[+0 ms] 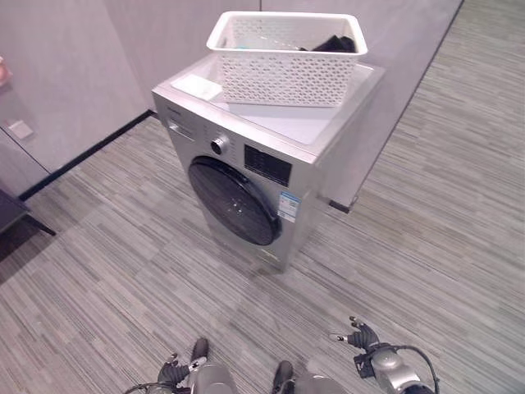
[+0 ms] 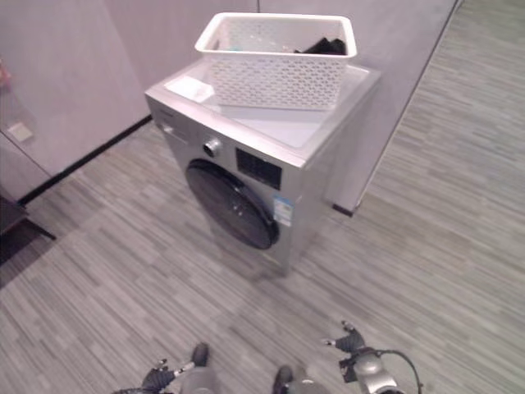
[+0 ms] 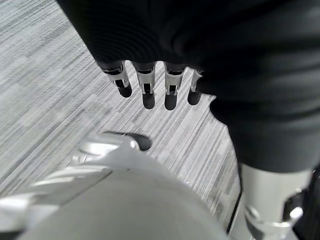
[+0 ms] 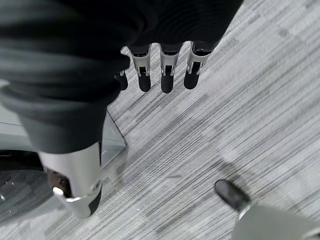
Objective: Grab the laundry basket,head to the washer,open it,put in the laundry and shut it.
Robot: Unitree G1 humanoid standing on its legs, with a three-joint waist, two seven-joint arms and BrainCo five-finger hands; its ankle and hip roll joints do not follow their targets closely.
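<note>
A white perforated laundry basket rests on top of a silver front-loading washer, with dark laundry showing in its far right corner. The washer's round dark door is shut. My left hand hangs low at the bottom edge, well short of the washer. In its wrist view its fingers are straight and hold nothing. My right hand hangs at the bottom right, also far from the washer. Its fingers are straight over bare floor.
The washer stands against a grey wall on striped grey flooring. A dark low piece of furniture shows at the left edge. A white sheet lies on the washer top beside the basket.
</note>
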